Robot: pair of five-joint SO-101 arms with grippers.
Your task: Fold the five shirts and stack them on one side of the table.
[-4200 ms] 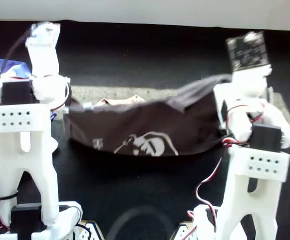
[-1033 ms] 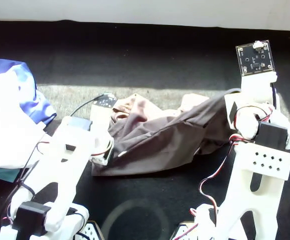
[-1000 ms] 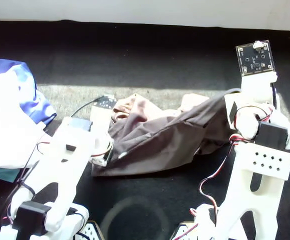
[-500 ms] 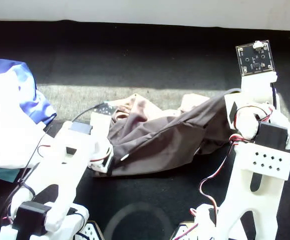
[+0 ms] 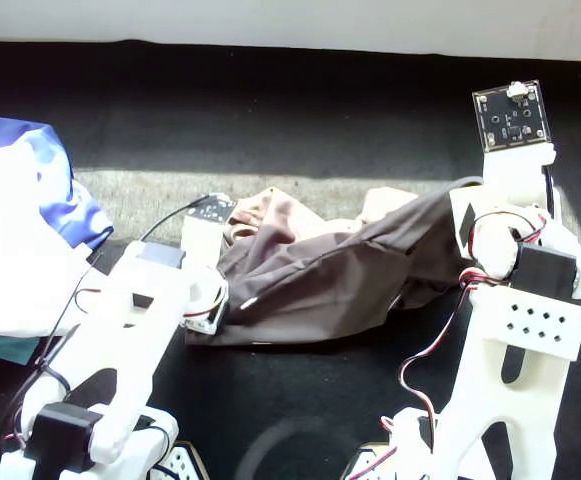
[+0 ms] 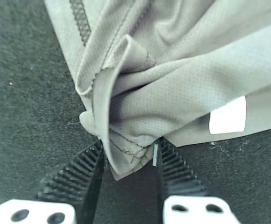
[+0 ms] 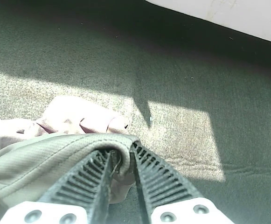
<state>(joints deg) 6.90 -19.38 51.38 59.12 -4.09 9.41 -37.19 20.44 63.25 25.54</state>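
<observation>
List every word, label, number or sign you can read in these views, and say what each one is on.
No text can be read in any view.
White tag on the dark shirt: it looks blank, with no print to make out.
Circuit board on top of an arm: any markings are too small to read.

The dark brown shirt (image 5: 340,280) at mid-frame looks grey-brown up close, a fine mesh with darker stitching and a plain white tag (image 6: 227,115). Under it lies a pale pink garment (image 5: 280,212). A white and blue pile (image 5: 20,230) sits at the left edge. The table (image 5: 300,110) is black, crossed by a sunlit grey band. The left arm (image 5: 120,340) and right arm (image 5: 515,340) are white with black motor blocks. The left gripper (image 6: 129,145) and right gripper (image 7: 123,152) have black ridged fingers.
</observation>
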